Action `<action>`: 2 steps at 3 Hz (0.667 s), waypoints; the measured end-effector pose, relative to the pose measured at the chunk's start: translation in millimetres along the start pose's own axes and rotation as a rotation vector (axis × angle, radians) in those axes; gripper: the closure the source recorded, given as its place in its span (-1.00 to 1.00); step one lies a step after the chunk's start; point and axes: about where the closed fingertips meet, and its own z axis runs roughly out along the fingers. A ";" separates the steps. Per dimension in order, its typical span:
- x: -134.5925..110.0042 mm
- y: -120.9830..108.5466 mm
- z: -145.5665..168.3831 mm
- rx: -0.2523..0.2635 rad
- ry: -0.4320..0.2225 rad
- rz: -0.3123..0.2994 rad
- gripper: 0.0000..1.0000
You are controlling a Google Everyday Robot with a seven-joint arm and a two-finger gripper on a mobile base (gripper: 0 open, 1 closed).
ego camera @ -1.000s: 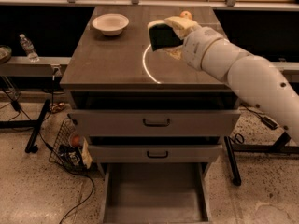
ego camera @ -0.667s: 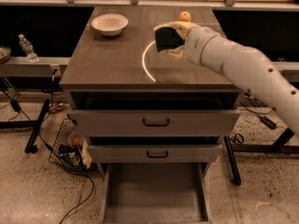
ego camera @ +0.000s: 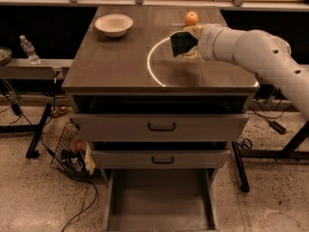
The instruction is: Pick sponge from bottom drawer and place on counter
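Note:
The sponge (ego camera: 182, 42), its dark green face toward the camera, is held in my gripper (ego camera: 189, 43) over the right part of the counter (ego camera: 120, 57), inside the thin white arc. My gripper is shut on the sponge, at the end of the white arm that reaches in from the right. The sponge does not touch the counter top. The bottom drawer (ego camera: 159, 207) stands pulled out at the foot of the cabinet, its flat grey floor bare.
A white bowl (ego camera: 114, 24) sits at the counter's back left. An orange fruit (ego camera: 191, 18) sits at the back right, just behind my gripper. Two shut drawer fronts with black handles (ego camera: 161, 127) are below. A wire basket (ego camera: 72, 151) and cables lie on the floor at left.
My gripper has moved with the sponge a little further back and lower over the counter. The orange fruit behind it now shows fully.

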 end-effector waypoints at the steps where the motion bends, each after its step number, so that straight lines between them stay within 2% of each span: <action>1: 18.1 15.4 8.2 -0.134 0.030 -0.006 0.53; 2: 23.3 24.8 11.6 -0.197 0.034 -0.007 0.06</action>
